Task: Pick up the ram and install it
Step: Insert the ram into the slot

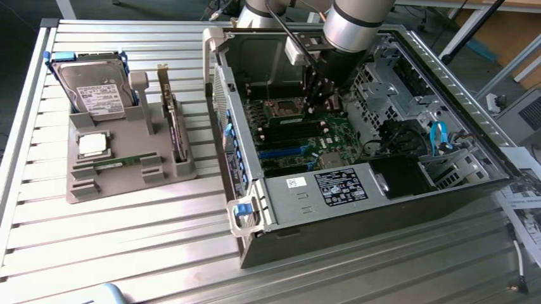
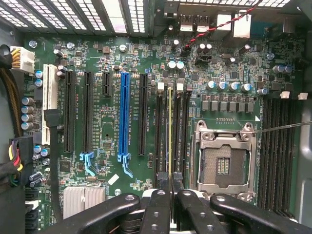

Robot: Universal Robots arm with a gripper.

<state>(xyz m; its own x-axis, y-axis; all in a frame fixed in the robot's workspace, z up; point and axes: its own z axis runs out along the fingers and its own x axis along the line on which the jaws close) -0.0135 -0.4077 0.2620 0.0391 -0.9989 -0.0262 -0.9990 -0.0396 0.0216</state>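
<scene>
Black-fingered gripper (image 2: 170, 183), deep inside the open dark computer case (image 1: 363, 209), is clenched on the slim green circuit-board ram (image 2: 169, 126). The stick is held edge-on along a black memory slot beside the empty silver processor socket (image 2: 225, 163); whether it is seated I cannot tell. It looks light, stiff and brittle, so pinching its flat faces, clear of the contacts, seems safest.

My tool (image 2: 170, 178) pinches the ram (image 2: 169, 126), a slim green stick seen edge-on, standing on its long edge in line with a memory slot (image 2: 161, 131). I cannot tell whether it is seated. A second ram (image 1: 118, 163) stands on its long edge in the grey holder (image 1: 127, 180).
</scene>
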